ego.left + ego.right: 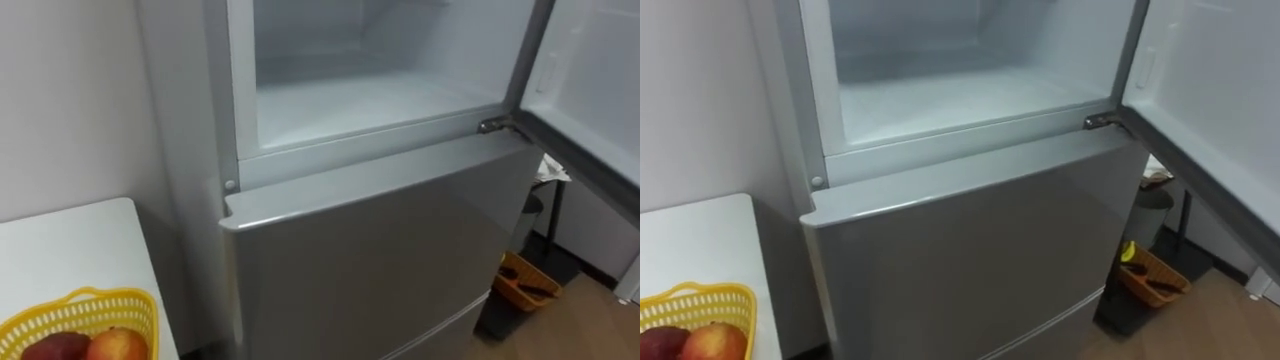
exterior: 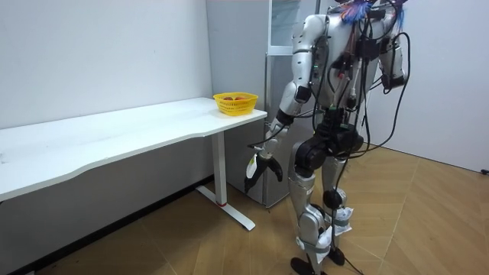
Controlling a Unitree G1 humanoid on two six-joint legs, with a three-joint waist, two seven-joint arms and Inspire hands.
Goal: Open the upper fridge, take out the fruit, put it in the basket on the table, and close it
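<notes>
White table (image 2: 114, 137) with yellow basket (image 2: 234, 101) beside open upper fridge (image 1: 380, 100), left hand (image 2: 262, 166) low, fingers relaxed.

This is looking like a bare test room dressed as a kitchen corner rather than a lived-in home. A silver fridge (image 1: 380, 250) is standing against plain white walls (image 2: 99, 53), its upper compartment (image 1: 370, 90) hanging open. A long white counter (image 2: 114, 134) on office-style legs is running off from the fridge's side, carrying a yellow basket (image 2: 235, 107) of fruit at the end nearest the fridge. Wood-pattern flooring (image 2: 428, 221) is stretching out before the fridge, and an orange tray (image 1: 515, 268) is sitting on it at the fridge's other side.
</notes>
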